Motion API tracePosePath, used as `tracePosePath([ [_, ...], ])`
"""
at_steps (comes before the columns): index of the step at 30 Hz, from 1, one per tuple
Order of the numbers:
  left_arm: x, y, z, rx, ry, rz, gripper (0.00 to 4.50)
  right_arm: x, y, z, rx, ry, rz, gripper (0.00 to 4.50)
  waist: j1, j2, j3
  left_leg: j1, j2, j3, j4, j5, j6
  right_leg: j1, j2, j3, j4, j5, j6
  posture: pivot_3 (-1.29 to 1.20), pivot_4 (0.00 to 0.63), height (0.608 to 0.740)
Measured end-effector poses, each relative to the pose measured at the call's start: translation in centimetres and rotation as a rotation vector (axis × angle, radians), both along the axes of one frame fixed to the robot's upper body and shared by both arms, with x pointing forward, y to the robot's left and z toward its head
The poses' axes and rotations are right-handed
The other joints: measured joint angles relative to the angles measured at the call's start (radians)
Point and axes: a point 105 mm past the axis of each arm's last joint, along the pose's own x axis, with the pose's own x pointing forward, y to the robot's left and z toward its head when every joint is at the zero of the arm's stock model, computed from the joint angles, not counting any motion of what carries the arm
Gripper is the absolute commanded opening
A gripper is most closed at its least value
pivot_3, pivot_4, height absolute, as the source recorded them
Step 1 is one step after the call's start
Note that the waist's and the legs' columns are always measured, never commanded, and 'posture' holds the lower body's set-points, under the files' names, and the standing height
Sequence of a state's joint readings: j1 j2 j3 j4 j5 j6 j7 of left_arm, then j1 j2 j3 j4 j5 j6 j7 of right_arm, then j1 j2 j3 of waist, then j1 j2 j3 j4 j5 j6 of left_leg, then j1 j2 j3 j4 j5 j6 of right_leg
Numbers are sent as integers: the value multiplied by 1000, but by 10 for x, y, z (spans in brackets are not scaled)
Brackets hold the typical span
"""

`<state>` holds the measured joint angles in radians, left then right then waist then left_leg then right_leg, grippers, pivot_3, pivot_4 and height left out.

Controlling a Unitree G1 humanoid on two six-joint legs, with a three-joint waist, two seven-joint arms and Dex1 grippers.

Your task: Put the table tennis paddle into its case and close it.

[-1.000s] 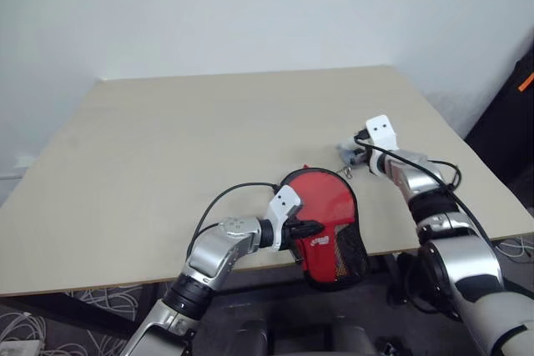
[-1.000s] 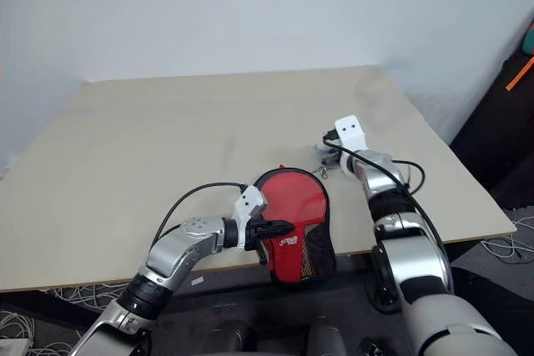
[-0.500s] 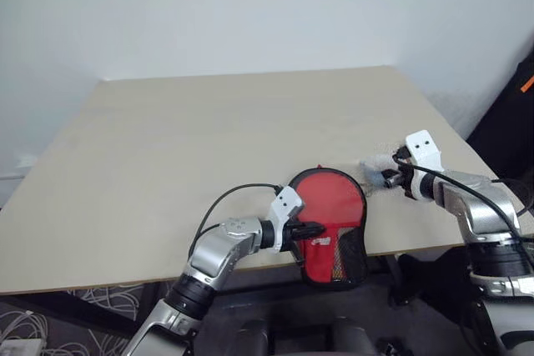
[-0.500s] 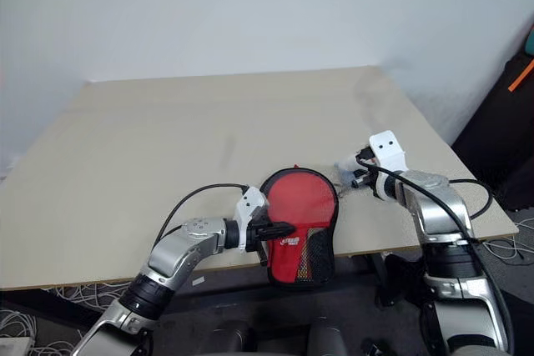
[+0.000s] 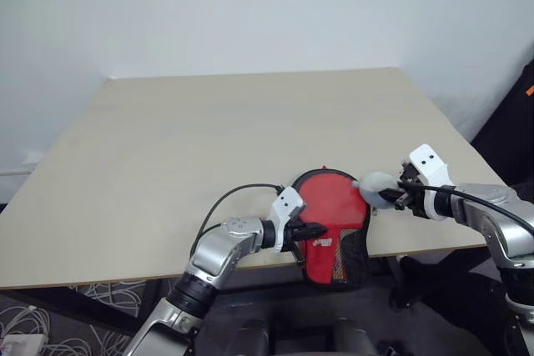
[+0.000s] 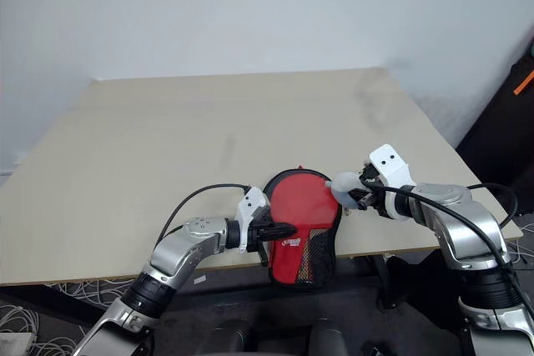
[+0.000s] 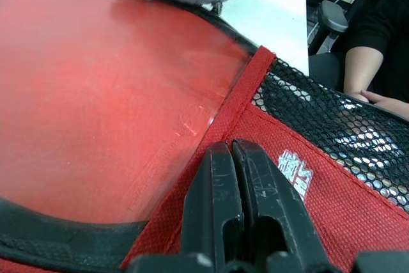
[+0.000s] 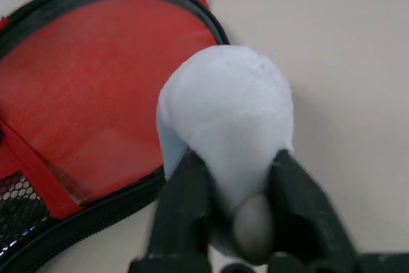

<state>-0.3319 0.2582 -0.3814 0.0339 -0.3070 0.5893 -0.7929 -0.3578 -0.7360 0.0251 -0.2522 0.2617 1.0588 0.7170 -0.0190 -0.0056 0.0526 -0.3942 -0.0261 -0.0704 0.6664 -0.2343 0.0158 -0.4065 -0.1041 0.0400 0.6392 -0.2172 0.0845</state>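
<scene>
The red case (image 5: pixel 334 202) with its black mesh panel lies at the table's front edge, its lower end hanging over it. My left gripper (image 5: pixel 315 229) is shut on the case's red fabric beside the white logo (image 7: pixel 294 167). At the case's right rim, my right gripper (image 5: pixel 390 198) is shut on a fluffy grey-white pom-pom zip pull (image 8: pixel 223 100), which bulges out between the fingers (image 8: pixel 185 183). The zip's black edging (image 8: pixel 96 215) runs just beside it. The paddle is hidden; something light and striped shows faintly through the mesh (image 5: pixel 335 266).
The pale wooden table (image 5: pixel 209 139) stretches away bare toward a white wall. A dark object (image 5: pixel 511 127) with an orange mark stands at the far right. Cables (image 5: pixel 92 298) lie on the floor below. A person's hand (image 7: pixel 377 97) and dark sleeve appear past the case.
My right gripper has drawn back toward the table's front edge along the case's right rim, taking the pom-pom with it. The case's round end swung slightly right. The left gripper stayed put.
</scene>
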Motion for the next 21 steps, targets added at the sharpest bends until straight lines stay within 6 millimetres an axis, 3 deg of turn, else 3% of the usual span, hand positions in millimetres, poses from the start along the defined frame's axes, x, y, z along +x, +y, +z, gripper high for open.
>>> tracePosePath([
  [3, 0, 0, 0, 0, 0, -1, 0, 1, -8, 2, -36, 12, 7, 3456, 0, 0, 0, 0, 0, 0, 0, 0, 0, 0, 0, 0, 0, 0, 0, 0, 0, 698],
  [7, 2, 0, 0, 1, 1, -3, 0, 11, -20, 29, -77, -30, 64, 3456, -1, 0, 0, 0, 0, 1, 0, 0, 0, 0, 0, 0, 0, 0, -1, 0, 0, 698],
  [11, 2, -1, 0, -1, 2, -4, 0, 25, -18, 54, -73, -106, 113, 3456, 0, -1, 0, 0, 1, 1, 0, 0, 0, 0, 0, 0, 0, 0, 0, 0, 0, 698],
  [16, 2, -2, 0, -3, 3, -6, 0, 47, -25, 44, -114, -97, 92, 3456, 0, -1, 0, 0, 1, 1, 1, 0, 0, 0, 0, 0, 0, 0, -1, 0, 0, 698],
  [21, 3, -4, 0, -1, 0, -7, 0, 57, -35, 19, -178, -65, 90, 3456, 0, -1, 0, 0, 0, 1, 1, 0, 0, 1, 0, 0, 0, 0, 0, 0, 0, 698],
])
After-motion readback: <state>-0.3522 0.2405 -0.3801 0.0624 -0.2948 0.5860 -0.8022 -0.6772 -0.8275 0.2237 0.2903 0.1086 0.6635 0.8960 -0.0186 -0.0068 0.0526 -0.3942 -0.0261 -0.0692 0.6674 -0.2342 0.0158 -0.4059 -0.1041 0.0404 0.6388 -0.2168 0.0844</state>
